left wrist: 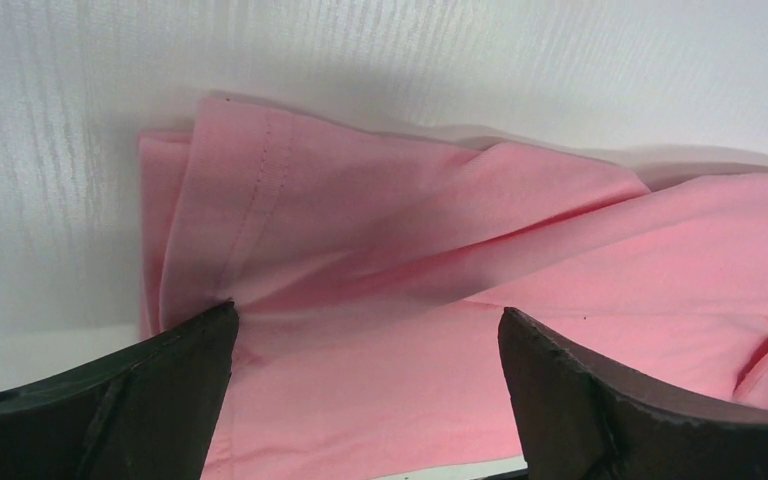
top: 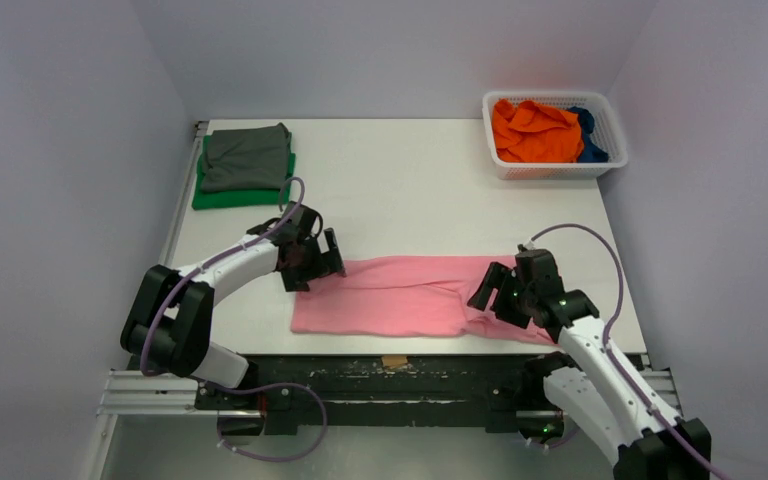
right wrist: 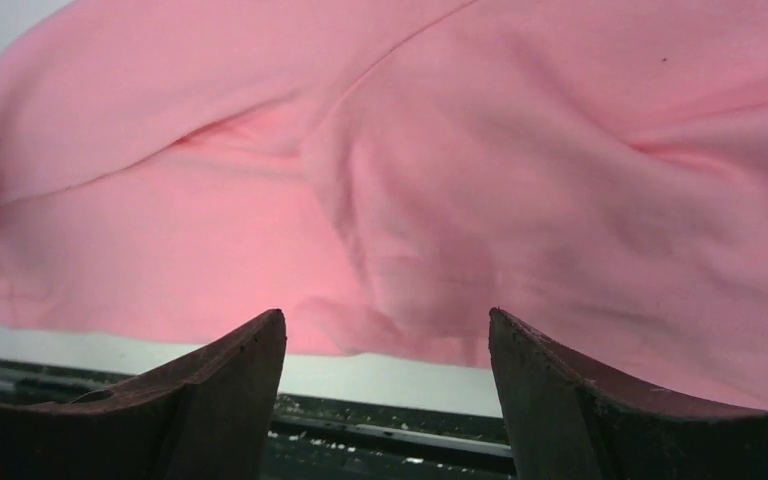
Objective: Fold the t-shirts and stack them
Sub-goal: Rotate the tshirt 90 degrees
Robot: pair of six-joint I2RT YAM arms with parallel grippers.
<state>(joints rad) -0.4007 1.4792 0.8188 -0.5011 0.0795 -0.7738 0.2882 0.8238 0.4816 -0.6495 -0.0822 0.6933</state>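
The pink t-shirt (top: 400, 295) lies folded into a long band across the near middle of the table. My left gripper (top: 322, 262) is open over its left end; in the left wrist view the cloth (left wrist: 410, 300) lies between and under the spread fingers. My right gripper (top: 488, 290) is open over its right end, above the cloth (right wrist: 460, 180) near the front edge. A grey t-shirt (top: 247, 155) lies folded on a green one (top: 210, 195) at the back left. The orange (top: 532, 130) and dark blue (top: 588, 135) t-shirts sit in the basket.
A white mesh basket (top: 550, 168) stands at the back right corner. The table's front edge and black rail (top: 390, 375) run just below the pink shirt. Purple walls close in on the left, right and back.
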